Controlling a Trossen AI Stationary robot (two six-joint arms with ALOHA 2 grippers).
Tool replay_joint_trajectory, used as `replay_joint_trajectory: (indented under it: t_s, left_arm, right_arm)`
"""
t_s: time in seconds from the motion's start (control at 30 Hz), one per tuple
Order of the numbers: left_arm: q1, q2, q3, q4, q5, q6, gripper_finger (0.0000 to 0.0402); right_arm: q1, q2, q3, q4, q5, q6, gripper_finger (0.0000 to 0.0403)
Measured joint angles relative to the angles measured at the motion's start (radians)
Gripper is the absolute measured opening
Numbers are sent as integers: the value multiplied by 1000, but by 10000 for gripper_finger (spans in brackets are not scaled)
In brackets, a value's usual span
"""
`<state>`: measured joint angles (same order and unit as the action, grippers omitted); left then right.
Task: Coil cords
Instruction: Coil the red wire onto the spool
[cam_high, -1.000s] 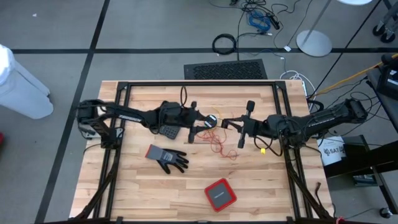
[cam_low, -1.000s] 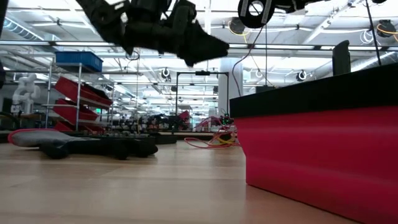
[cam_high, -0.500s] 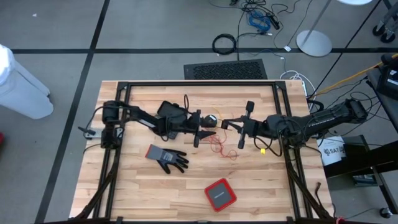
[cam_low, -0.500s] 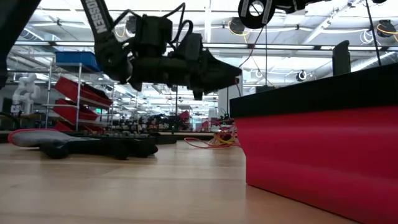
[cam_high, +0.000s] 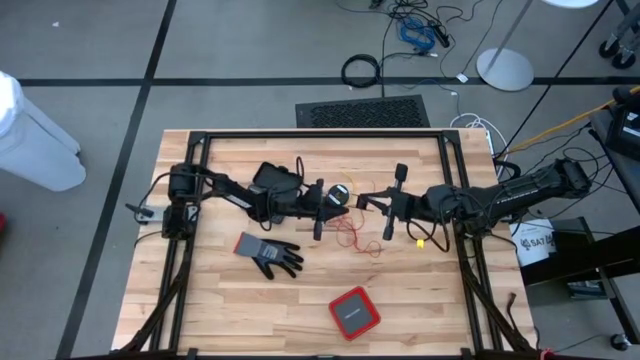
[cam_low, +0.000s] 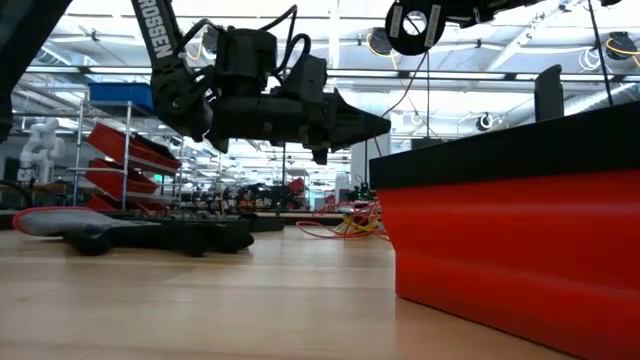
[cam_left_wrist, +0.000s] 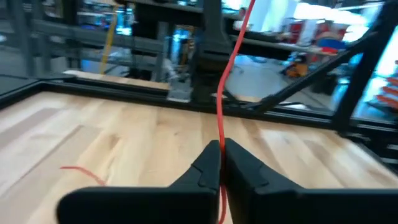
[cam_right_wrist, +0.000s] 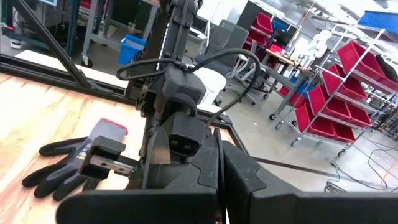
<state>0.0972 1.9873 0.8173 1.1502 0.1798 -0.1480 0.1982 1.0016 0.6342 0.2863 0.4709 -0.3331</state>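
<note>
The red cord lies as a loose tangle (cam_high: 350, 232) on the wooden table between the two arms, and one strand of it (cam_left_wrist: 219, 106) rises from the table. My left gripper (cam_high: 343, 203) hangs level just above the tangle, shut on that strand. My right gripper (cam_high: 366, 200) faces it from the right, higher up (cam_low: 412, 22), with its fingers shut (cam_right_wrist: 221, 158). A small yellow piece (cam_high: 422, 241) hangs on the right arm's cable, and some yellow (cam_low: 363, 222) shows in the tangle. My left gripper pinches a single red strand (cam_left_wrist: 219, 144) between its two fingertips, coming in level from the table's left. Above the fingers the strand bows in a loose curve; the rest lies slack on the table. My right gripper is shut where the red strand (cam_low: 412, 75) leads up to it; its own fingers hide the contact.
A grey and black glove (cam_high: 270, 253) lies near the left arm, toward the near edge. A red box with a black top (cam_high: 354, 311) sits near the front edge and fills the low view's right. A black frame (cam_high: 320, 133) borders the table.
My left gripper has come down toward the red tangle, levelling out and rolling a little, and has shut on the red strand. My right gripper has kept still.
</note>
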Motion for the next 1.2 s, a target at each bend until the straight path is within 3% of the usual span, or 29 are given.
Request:
replay_joint_trajectory:
  t_s: [0.17,0.4,0.5,0.77,1.2]
  left_arm:
    - [-1,-13,0,-16,-80,4,4]
    - [15,-120,-2,-82,-106,8,2]
    - [1,-178,-1,-113,-106,24,2]
    - [-83,-223,44,-254,-144,41,1]
    - [-140,-197,148,-353,-234,165,0]
  right_arm:
    - [0,0,0,-91,28,37,0]
    - [0,3,0,-266,29,133,0]
    - [0,18,0,-286,94,143,0]
    - [-7,107,0,-168,300,108,0]
    - [-22,255,0,64,314,49,0]
